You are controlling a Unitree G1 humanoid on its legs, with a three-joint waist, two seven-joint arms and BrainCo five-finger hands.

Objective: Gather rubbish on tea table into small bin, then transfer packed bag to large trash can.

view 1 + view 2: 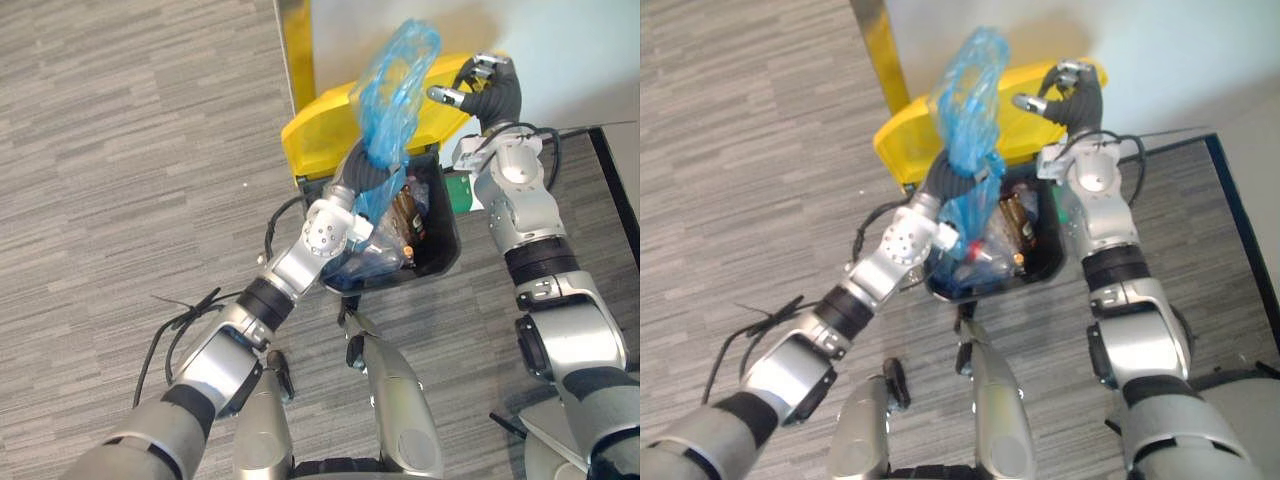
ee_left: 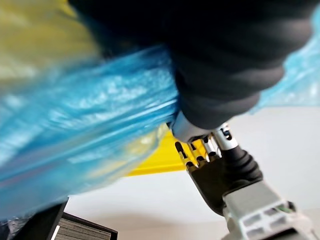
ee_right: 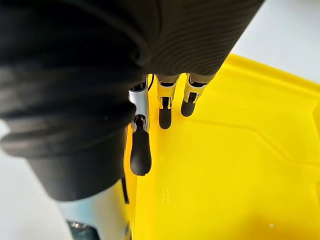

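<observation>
Blue bag: We saw the crinkly, see-through blue plastic bag (image 1: 400, 80) sticking up tall out of the black plastic bin (image 1: 447, 240). Its fat lower part sat down in the bin.
Left hand: Our left hand (image 1: 372, 176) was tucked into the bag's thin neck, likely to lift or steer it. We could not tell if it was grasping.
Right hand: Our right hand (image 1: 478, 85) lay loose and released against the smooth, shiny yellow lid (image 1: 320, 130). We think it pushed the lid back so the bag had room.
Inside the bin: Brown bottles (image 1: 405, 215) sat beside the bag.
Floor: The bin stood on grey striped carpet (image 1: 120, 150).
</observation>
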